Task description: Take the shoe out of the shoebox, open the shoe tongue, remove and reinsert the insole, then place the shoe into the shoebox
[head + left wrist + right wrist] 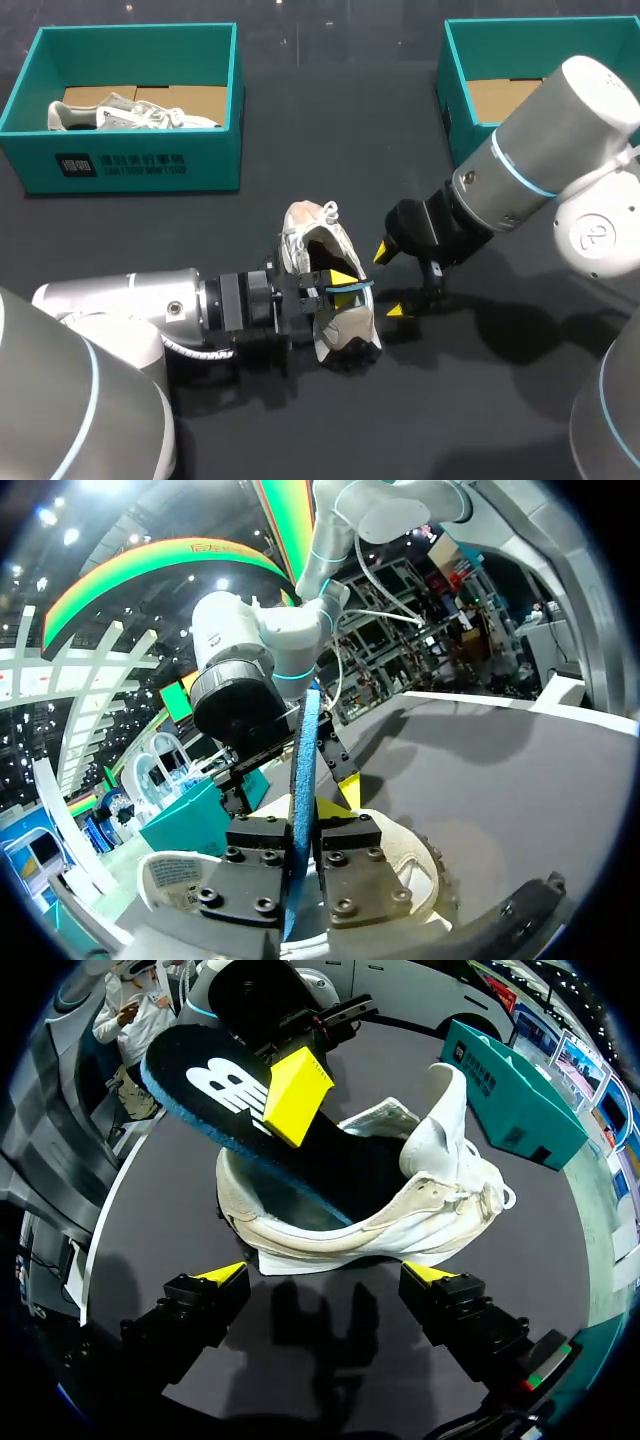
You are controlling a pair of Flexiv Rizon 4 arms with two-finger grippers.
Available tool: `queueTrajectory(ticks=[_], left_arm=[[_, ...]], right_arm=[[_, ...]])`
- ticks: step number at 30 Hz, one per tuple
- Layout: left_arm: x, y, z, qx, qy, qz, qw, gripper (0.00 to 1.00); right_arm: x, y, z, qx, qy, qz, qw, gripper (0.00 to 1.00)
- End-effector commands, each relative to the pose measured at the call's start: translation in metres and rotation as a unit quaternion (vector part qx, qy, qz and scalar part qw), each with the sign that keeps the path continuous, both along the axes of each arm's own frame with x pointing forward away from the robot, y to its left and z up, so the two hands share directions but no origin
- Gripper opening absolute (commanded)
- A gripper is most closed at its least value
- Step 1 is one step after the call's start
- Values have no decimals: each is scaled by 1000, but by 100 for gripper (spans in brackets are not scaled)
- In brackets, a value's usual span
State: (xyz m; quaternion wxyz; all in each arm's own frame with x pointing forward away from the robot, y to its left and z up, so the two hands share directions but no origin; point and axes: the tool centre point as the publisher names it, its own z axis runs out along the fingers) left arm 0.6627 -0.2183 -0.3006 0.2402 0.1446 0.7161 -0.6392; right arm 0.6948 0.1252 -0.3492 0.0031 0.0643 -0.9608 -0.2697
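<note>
Shoe [300, 240] is out of the box, sitting mid-table [330, 150], nearer the front edge than the back. What looks like the tongue [440, 1110] is folded up and forward, so I'd call the opening step done. Insole [220, 1090] is half in: one end sits down inside the shoe, the other end with the logo sticks up and out. Can't tell from this whether it's coming out or going back in. Left either way: seat the insole, then box the shoe. Shoe is white and soft, upper creased, laces loose at the far end. Insole is black on top with a blue foam edge. Left gripper [346, 287] is clamped on the raised insole end, one finger on each face. Right gripper [390, 282] sits just beside the shoe, fingers spread wide, holding nothing. Teal shoebox [130, 165] at the back-left corner holds a second shoe [130, 115]. The other shoebox [455, 110], at the back-right corner, shows only cardboard.
</note>
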Motion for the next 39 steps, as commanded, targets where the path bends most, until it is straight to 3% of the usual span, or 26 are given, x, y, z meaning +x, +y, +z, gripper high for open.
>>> queueTrajectory(ticks=[1,13,19,23,30,34,35,36,37,39], left_arm=[[2,-3,-9,3,-10,8,1000,0],[34,3,-37,22,-33,46,998,0],[24,4,-28,22,-13,44,999,0],[13,4,-17,22,-3,38,999,36],[-5,11,1,35,4,30,999,44],[-8,13,3,45,3,29,999,38],[-7,12,2,46,2,29,999,28],[-6,11,0,47,-1,29,998,9],[-5,10,-1,47,-4,29,998,0],[-2,7,-5,48,-4,29,998,0]], right_arm=[[-1,1,-1,-1,-1,-1,1000,100],[-1,1,-1,-1,-1,-1,1000,100],[-1,1,-1,-1,-1,-1,1000,100],[-1,1,-1,-1,-1,-1,1000,100],[-1,1,-1,-1,-1,-1,1000,100],[-1,1,-1,-1,-1,-1,1000,100],[-1,1,-1,-1,-1,-1,1000,100],[-1,1,-1,-1,-1,-1,1000,100],[-1,1,-1,-1,-1,-1,1000,100],[-1,1,-1,-1,-1,-1,1000,100]])
